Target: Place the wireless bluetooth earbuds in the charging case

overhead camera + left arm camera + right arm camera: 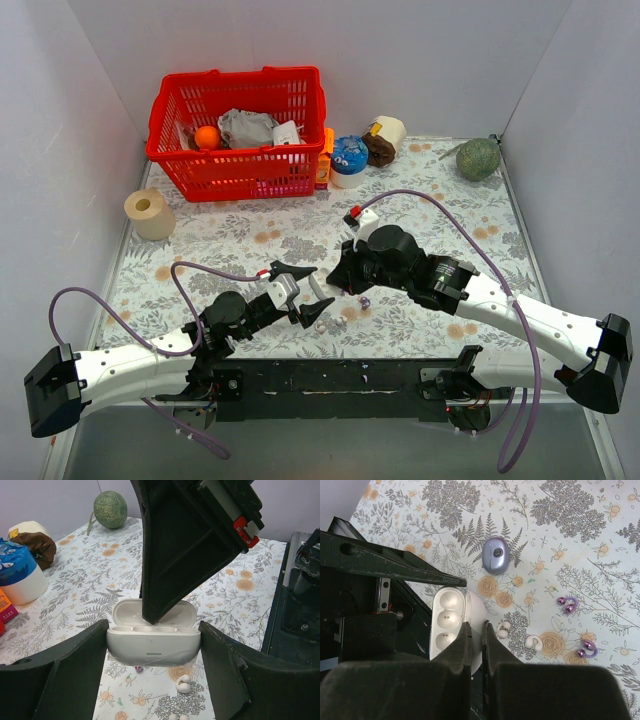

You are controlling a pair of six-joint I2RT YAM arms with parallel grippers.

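The left hand (153,641) stands partly open, its two fingers pressed on the short ends of a white charging case (445,625), which it holds above the worktop (580,540). From the left wrist, the case's long axis runs 9 to 3 o'clock, with the lid open and the empty sockets facing up.

The right hand (476,627) is nearly closed, with only a thin slot between its fingers. They appear pinched on the rim of that lid.

In the right wrist view, the lavender charging case (494,555) lies closed on the worktop at 1 o'clock from the white one, its long axis about 12 to 6. The purple earbuds (567,604) lie apart at 3 o'clock, with two white earbuds (535,641) nearer.
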